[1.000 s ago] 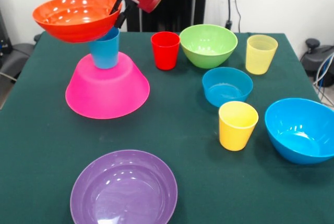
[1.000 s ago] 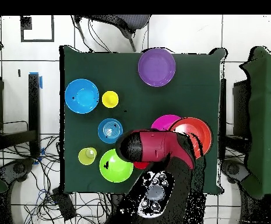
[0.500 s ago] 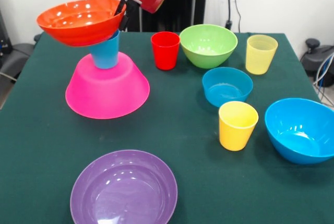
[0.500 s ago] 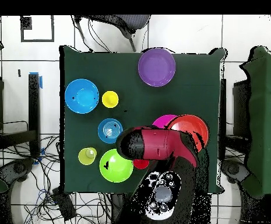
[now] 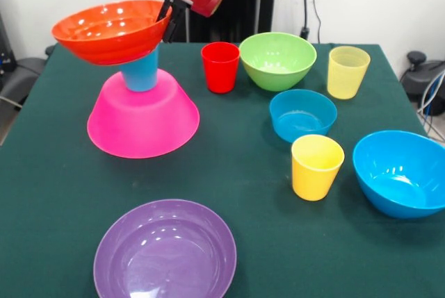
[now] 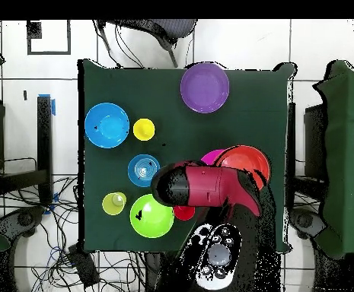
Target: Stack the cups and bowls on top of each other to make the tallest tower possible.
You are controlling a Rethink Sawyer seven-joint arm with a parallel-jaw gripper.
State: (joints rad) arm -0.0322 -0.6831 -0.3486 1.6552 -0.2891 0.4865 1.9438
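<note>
Orange bowl [image 5: 111,30] empty, tilted atop blue cup [image 5: 142,74], tool [image 5: 167,20] pinching rim

Tool [image 5: 165,17] fingers closed, hanging from red wrist.

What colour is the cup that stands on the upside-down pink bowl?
Blue. The cup shows best in the front view, under the orange bowl.

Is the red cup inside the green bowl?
No, the red cup stands on the table beside the green bowl, not in it.
</note>
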